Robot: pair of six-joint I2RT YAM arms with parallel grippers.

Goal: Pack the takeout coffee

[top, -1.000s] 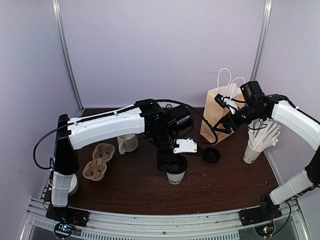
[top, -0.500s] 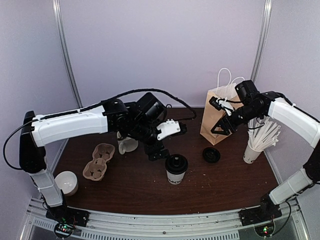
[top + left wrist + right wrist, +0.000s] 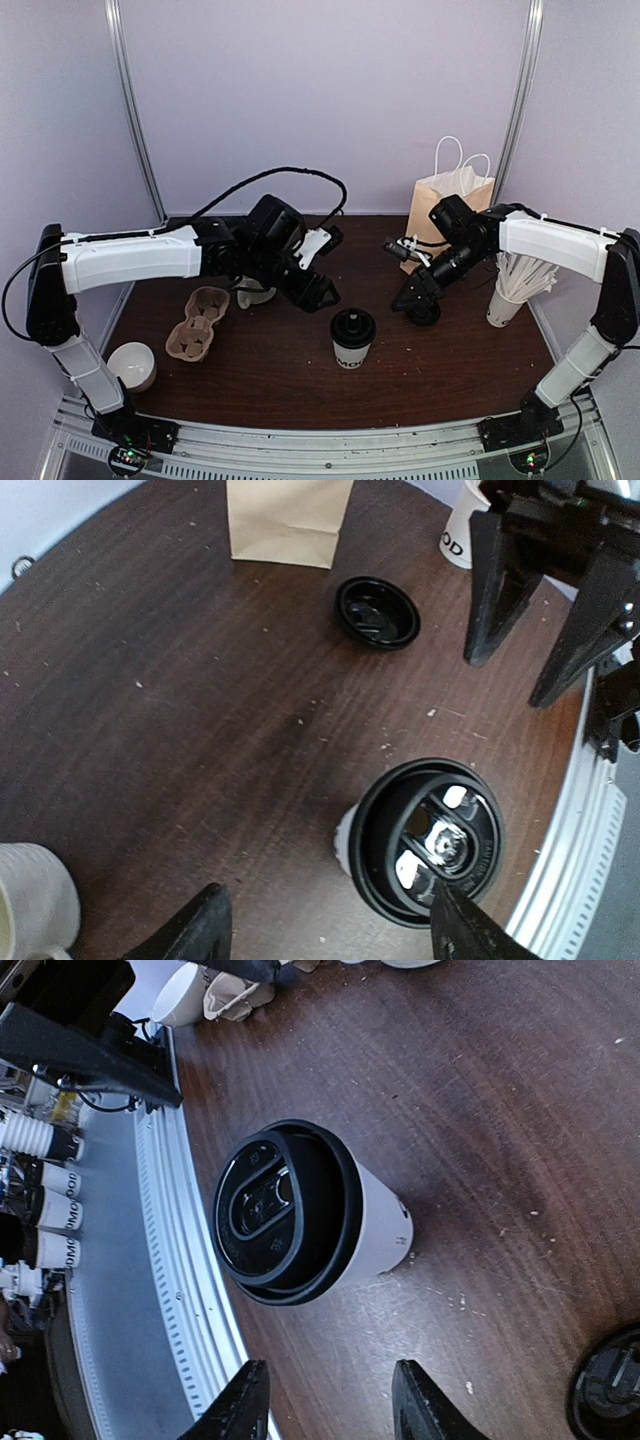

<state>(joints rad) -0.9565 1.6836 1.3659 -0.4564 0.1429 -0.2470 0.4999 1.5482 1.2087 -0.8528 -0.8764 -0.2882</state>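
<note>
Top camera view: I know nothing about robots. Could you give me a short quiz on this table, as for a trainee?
1. True or false: the coffee cup has its lid on.
2. What stands at the back right of the table? A) paper bag B) toaster C) kettle
3. Fill in: the left end effector and the right end effector are both ____.
Key: 1 true; 2 A; 3 open.

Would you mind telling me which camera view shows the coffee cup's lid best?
The right wrist view: the lid is large and sharp, seated on the coffee cup. The left wrist view shows it from above with glare; the top view shows it small.
</note>
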